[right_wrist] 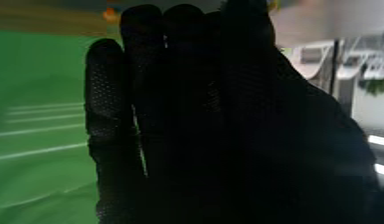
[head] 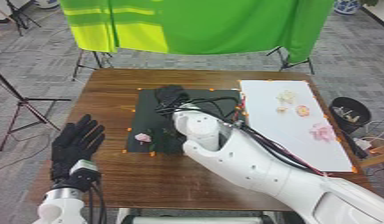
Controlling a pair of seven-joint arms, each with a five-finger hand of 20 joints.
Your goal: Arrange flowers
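In the head view my right hand is over the upper part of the dark mat, its wrist and cables covering much of the mat. The same hand stands large and dark in the right wrist view; whether it holds a flower is hidden. On the mat's lower left lies a pink flower. Cream flowers, a peach flower and a larger pink flower lie on the white sheet. My left hand is open over the table's left side, apart from the mat.
The brown table has small orange marks round the mat and sheet. A black bin stands off its right edge. Beyond the far edge hangs a green cloth on stands, and a tripod is on the left.
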